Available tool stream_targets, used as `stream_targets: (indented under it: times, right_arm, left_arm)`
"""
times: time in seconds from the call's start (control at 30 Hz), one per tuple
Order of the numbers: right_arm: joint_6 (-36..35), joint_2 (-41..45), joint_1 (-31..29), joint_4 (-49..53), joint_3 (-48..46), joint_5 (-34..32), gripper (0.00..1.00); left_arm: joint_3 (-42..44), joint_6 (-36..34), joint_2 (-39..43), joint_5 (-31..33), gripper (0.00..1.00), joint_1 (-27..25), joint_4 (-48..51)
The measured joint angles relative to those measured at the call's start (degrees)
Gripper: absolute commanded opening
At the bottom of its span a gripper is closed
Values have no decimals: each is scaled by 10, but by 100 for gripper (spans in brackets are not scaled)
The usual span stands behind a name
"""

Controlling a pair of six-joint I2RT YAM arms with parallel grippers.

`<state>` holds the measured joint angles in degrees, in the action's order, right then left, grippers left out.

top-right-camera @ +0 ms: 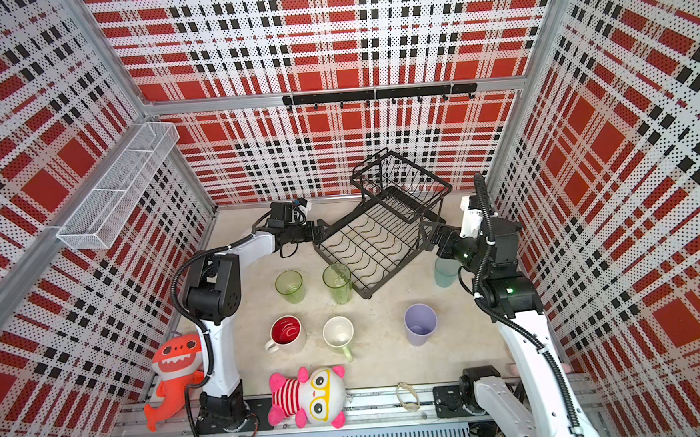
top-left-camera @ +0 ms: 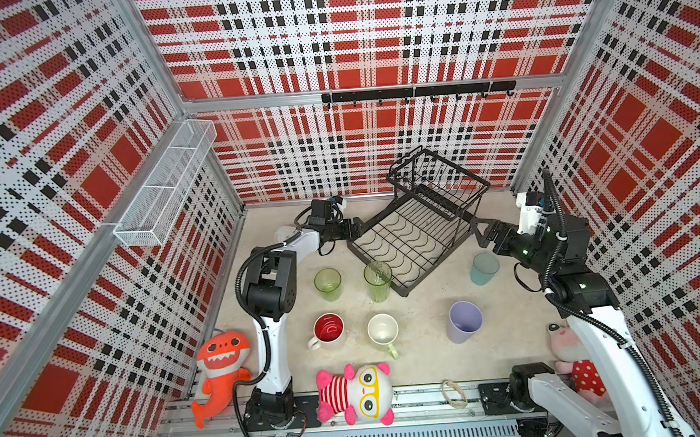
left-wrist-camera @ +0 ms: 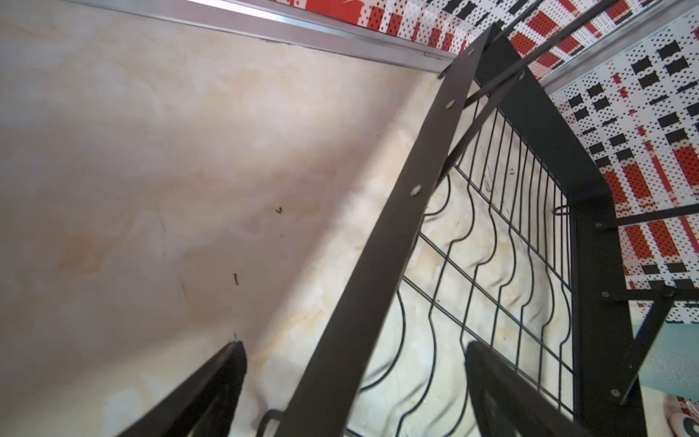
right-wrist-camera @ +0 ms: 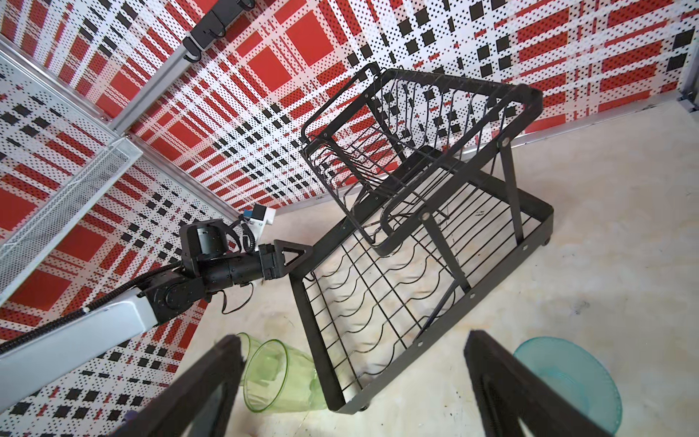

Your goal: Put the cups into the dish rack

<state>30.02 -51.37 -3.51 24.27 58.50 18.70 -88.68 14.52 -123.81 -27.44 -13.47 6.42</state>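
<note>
The black wire dish rack (top-left-camera: 411, 232) (top-right-camera: 375, 243) stands askew at the back with nothing in it. My left gripper (top-left-camera: 358, 227) (left-wrist-camera: 355, 345) is open, its fingers on either side of the rack's side bar (left-wrist-camera: 378, 283) without touching it. At the rack's opposite side my right gripper (top-left-camera: 477, 230) (right-wrist-camera: 353, 336) is open and holds nothing. All the cups stand upright on the table: two green tumblers (top-left-camera: 328, 283) (top-left-camera: 378, 282), a teal cup (top-left-camera: 484, 268) (right-wrist-camera: 567, 374), a lavender tumbler (top-left-camera: 465, 320), a red-lined white mug (top-left-camera: 329, 331) and a pale green mug (top-left-camera: 383, 332).
Plush toys lie along the front: an orange shark (top-left-camera: 220, 369), a pink and white doll (top-left-camera: 355, 394) and a pink one (top-left-camera: 573, 360) behind my right arm. A white mesh shelf (top-left-camera: 167, 185) hangs on the left wall. A black hook rail (top-left-camera: 417, 91) spans the back wall.
</note>
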Motion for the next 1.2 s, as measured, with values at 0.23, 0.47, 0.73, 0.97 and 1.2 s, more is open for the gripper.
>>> stream_targets:
  times: [0.23,0.47,0.73,0.97,1.2]
  right_arm:
    - [51,-86,0,-10,-1,72,100]
    - [57,-84,0,-13,7,60,100]
    - [35,-84,0,-9,22,19,100]
    - [34,-84,0,-3,19,-10,100]
    - [19,-83,0,46,20,-48,100]
  left_arm:
    - [43,6,1,-9,92,-14,-6]
    - [64,7,9,2,90,-33,-14]
    - [84,11,26,5,89,-51,-7]
    - [121,15,63,8,88,-69,-7]
    - [137,18,92,9,90,-78,-7]
